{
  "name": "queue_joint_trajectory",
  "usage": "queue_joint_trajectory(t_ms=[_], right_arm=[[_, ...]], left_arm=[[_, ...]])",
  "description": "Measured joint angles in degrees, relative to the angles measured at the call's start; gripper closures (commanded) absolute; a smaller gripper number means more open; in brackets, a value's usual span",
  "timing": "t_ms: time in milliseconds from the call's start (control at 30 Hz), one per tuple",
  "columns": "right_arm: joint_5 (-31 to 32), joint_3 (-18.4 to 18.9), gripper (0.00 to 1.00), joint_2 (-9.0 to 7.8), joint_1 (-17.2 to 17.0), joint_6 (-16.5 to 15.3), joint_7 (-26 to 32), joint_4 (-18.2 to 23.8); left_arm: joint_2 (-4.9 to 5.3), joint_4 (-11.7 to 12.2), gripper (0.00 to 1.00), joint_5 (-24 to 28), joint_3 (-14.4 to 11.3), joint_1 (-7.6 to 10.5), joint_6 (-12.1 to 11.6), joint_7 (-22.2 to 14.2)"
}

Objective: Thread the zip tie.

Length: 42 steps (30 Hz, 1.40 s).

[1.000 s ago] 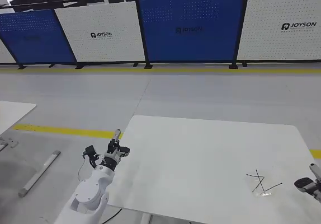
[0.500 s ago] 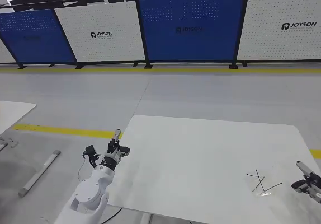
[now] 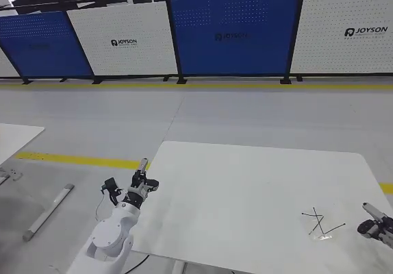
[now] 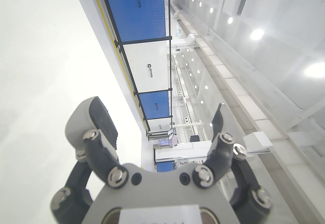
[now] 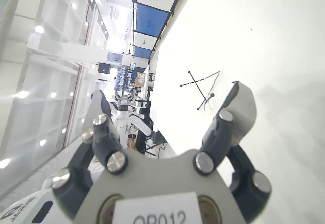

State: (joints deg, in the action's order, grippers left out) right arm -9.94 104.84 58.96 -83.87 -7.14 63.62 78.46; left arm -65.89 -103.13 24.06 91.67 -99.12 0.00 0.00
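Note:
A few thin black zip ties [image 3: 320,222] lie crossed in a small pile near the table's right front corner; they appear again as the zip ties [image 5: 200,88] in the right wrist view, flat on the white top. My right gripper [image 3: 370,216] hangs just to the right of the pile, by the table's right edge. It is the same right gripper [image 5: 168,98], open and empty, with the ties a short way beyond its fingertips. My left gripper [image 3: 142,171] sits at the table's left edge, far from the ties. The left gripper [image 4: 162,118] is open with nothing in it.
The white table [image 3: 251,192] is bare apart from the ties. A second white table [image 3: 5,140] stands off to the left across the floor. Blue and white pegboard panels [image 3: 231,38] line the back of the room.
My right gripper has shifted left, closer to the zip ties, and dropped slightly toward the front edge. The left arm and the ties have not moved.

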Motion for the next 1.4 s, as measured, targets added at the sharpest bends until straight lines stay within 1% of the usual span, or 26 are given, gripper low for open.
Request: queue_joint_trajectory(t_ms=[67, 433, 467, 600, 700, 1400], right_arm=[[0.2, -0.2, 0.0, -0.08, 0.5, 0.4, 2.0, -0.5], [0.2, -0.2, 0.0, -0.09, 0.4, 0.3, 1.6, -0.4], [0.8, -0.6, 0.0, -0.11, 0.3, 0.5, 1.0, -0.5], [7.7, -3.4, 0.0, 0.03, 0.1, 1.3, -6.3, 0.5], [9.2, -4.1, 0.0, -0.03, 0.4, 3.0, -7.2, 0.7], [9.1, -4.1, 0.0, -0.04, 0.4, 3.0, -7.2, 0.7]], left_arm=[[0.0, 0.0, 0.0, 0.0, 0.0, 0.0, 0.0, 0.0], [0.0, 0.0, 0.0, 0.0, 0.0, 0.0, 0.0, 0.0], [0.0, 0.0, 0.0, 0.0, 0.0, 0.0, 0.0, 0.0], [0.0, 0.0, 0.0, 0.0, 0.0, 0.0, 0.0, 0.0], [0.0, 0.0, 0.0, 0.0, 0.0, 0.0, 0.0, 0.0], [0.0, 0.0, 0.0, 0.0, 0.0, 0.0, 0.0, 0.0]])
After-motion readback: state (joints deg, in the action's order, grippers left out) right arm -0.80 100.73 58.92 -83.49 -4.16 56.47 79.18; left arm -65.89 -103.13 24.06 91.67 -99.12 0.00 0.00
